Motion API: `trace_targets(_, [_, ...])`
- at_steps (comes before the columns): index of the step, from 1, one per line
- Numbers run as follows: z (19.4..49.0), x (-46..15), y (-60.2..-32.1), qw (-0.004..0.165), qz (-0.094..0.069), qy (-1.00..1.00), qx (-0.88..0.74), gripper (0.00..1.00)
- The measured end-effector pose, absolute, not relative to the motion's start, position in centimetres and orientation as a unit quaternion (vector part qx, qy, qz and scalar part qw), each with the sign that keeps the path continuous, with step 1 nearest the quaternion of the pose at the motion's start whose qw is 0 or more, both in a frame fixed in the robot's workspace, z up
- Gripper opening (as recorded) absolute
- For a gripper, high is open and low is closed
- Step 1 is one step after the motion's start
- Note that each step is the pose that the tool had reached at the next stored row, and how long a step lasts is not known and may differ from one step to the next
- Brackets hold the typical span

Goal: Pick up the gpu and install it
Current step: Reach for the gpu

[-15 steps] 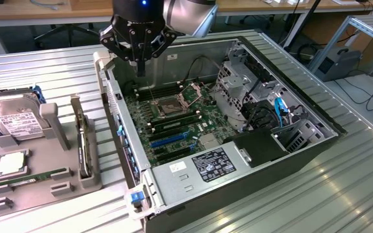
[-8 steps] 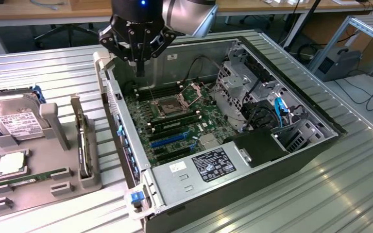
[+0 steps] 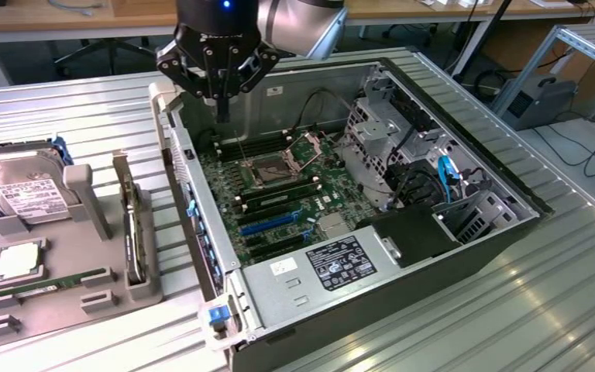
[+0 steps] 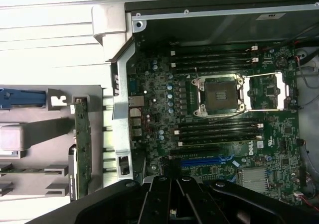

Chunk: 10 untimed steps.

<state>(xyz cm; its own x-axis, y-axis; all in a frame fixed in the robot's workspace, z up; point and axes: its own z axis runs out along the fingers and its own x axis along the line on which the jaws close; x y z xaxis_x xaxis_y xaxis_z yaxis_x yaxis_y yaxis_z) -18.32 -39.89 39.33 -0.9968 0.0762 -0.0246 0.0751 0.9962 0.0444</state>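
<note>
Dell logo (image 4: 247,147), white, on the motherboard (image 4: 164,99)

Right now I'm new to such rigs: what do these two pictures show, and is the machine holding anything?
It is a robot arm ending in a grasping tool. One picture comes from a camera off the arm, the other from a camera on its wrist, looking down into an open computer case on a metal table. Beside the case, a grey holder carries a hard drive, a memory stick and the gpu, standing on edge. The tool is shut, holds nothing, and hangs over the case.
</note>
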Motion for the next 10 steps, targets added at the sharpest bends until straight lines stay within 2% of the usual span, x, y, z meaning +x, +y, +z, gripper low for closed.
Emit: trace_targets(10, [39.33,-18.63,-39.89,0.013,0.022,0.999,0.038,0.11])
